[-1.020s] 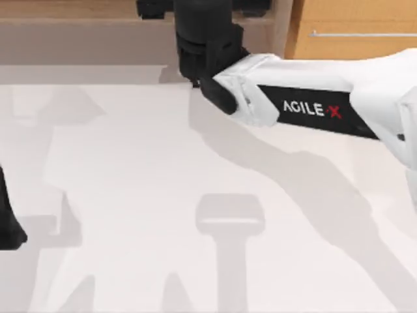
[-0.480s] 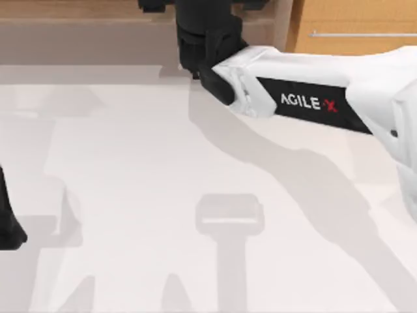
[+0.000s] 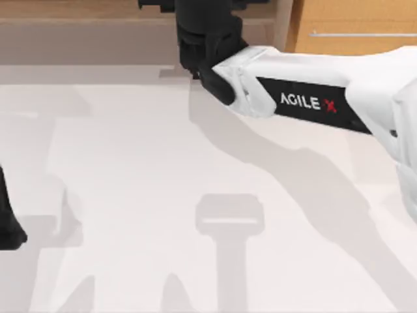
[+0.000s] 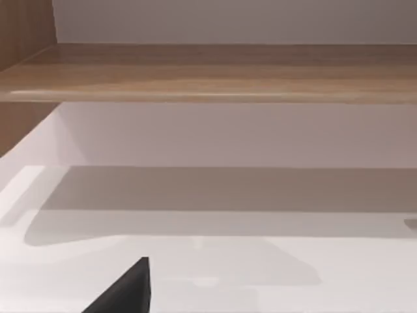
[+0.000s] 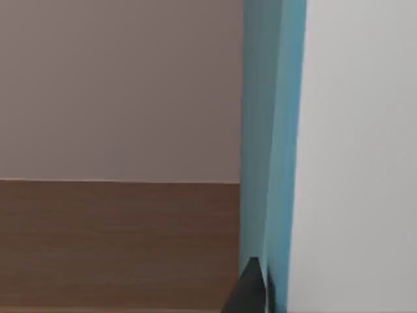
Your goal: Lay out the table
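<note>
Desk surface (image 3: 130,195): you see it as the broad off-white plane spanning the top view from the left edge to the right, bare where it shows and crossed by grey shadows of the arms. At its far edge stands the brown wooden shelf (image 3: 78,26), and to the right of that the orange drawer unit (image 3: 352,32) with its silver bar handle (image 3: 361,34).

Right arm (image 3: 306,98): it reaches from the right side of the top view across the far part of the desk, with its black wrist section at the shelf, near the middle of the far edge. The right end effector (image 3: 195,13) sits inside the shelf opening. You cannot tell from any view how far its fingers are parted or whether they hold anything. In the right wrist view you see a brown wooden board (image 5: 117,241), a pale back wall above it, and an upright teal panel (image 5: 270,130) just beside a dark fingertip (image 5: 251,290).

Left arm (image 3: 8,222): parked at the left edge of the top view, low over the desk. In the left wrist view a single dark fingertip (image 4: 127,290) shows above the desk, facing the shelf. Its opening cannot be read.
</note>
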You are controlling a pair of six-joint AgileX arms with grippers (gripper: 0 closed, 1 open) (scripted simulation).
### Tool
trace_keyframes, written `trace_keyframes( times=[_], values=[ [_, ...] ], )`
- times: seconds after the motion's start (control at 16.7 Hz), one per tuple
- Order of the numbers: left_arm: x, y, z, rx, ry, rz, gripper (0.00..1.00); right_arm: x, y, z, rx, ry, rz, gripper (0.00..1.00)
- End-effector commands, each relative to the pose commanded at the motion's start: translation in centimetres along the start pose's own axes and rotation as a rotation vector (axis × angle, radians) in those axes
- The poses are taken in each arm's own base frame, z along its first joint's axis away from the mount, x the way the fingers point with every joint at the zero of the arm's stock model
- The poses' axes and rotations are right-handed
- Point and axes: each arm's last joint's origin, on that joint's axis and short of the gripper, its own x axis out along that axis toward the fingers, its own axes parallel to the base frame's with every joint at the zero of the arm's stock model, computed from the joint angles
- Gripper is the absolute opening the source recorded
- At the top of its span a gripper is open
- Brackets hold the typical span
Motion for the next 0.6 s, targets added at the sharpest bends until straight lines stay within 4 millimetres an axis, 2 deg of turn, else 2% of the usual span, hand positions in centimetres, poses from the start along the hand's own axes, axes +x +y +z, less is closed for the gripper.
trace_keyframes(
  times=[0.24, 0.6],
  values=[
    [0.00, 0.00, 0.00, 0.000, 0.000, 0.000, 1.00, 0.00, 0.00, 0.00, 0.000, 0.000, 0.000, 0.02],
    [0.00, 0.00, 0.00, 0.000, 0.000, 0.000, 1.00, 0.00, 0.00, 0.00, 0.000, 0.000, 0.000, 0.00]
  ],
)
